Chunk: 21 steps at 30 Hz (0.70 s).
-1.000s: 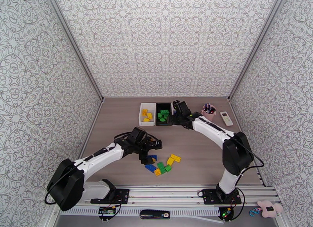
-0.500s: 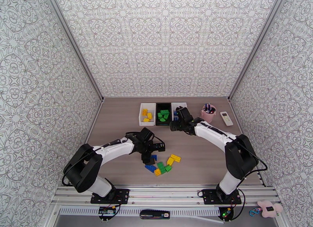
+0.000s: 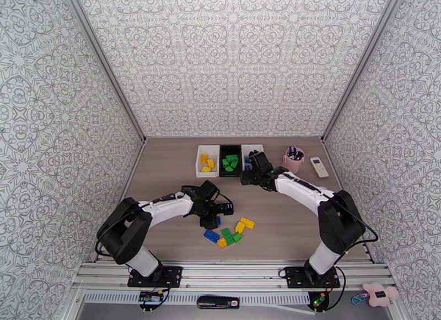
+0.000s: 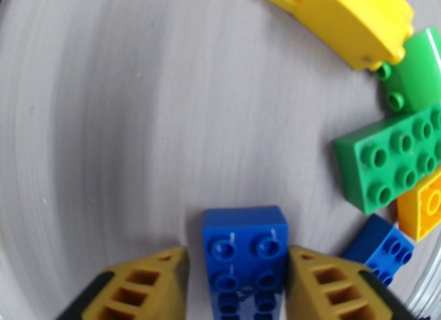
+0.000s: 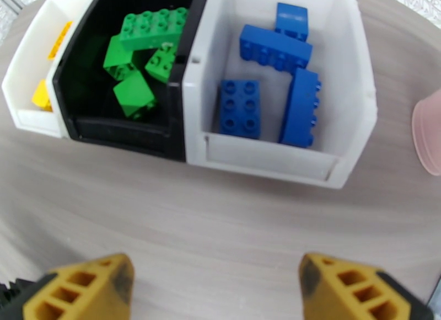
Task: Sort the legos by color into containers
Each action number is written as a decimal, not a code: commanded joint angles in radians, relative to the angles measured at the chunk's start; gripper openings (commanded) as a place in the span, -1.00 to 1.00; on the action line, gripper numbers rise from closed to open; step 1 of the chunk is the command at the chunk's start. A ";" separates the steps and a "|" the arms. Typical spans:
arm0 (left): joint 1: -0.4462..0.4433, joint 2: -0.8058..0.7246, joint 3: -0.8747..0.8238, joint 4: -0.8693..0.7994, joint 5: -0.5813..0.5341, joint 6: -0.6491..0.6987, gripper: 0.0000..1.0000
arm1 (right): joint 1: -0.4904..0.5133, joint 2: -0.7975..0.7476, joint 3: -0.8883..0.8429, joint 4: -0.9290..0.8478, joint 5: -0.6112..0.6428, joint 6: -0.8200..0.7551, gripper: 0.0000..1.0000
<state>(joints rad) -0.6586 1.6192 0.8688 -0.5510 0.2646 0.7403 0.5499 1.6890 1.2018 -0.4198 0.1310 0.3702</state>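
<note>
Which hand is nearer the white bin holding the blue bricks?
Right. The right hand sits just in front of the white bin, fingers apart. The left hand is well back toward the robot's bases, straddling a loose blue brick.

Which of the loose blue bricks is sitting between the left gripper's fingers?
The blue brick framed by the left gripper, studs up. The other blue brick sits outside its fingers, beside a yellow brick.
</note>
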 commanded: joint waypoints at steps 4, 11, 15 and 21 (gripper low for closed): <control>0.002 -0.009 0.016 -0.019 0.010 -0.010 -0.43 | -0.007 -0.061 -0.035 0.025 0.026 0.023 0.67; 0.014 -0.061 0.005 0.054 0.011 -0.076 -0.49 | -0.011 -0.113 -0.067 0.034 0.021 0.030 0.68; 0.033 -0.097 0.001 0.123 0.021 -0.149 -0.49 | -0.017 -0.176 -0.118 0.061 0.021 0.028 0.68; 0.064 -0.116 0.018 0.287 0.042 -0.280 -0.50 | -0.028 -0.296 -0.210 0.106 0.041 0.021 0.70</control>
<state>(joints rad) -0.6102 1.5188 0.8703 -0.3901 0.2756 0.5587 0.5312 1.4525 1.0348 -0.3527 0.1467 0.3859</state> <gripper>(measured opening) 0.299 0.847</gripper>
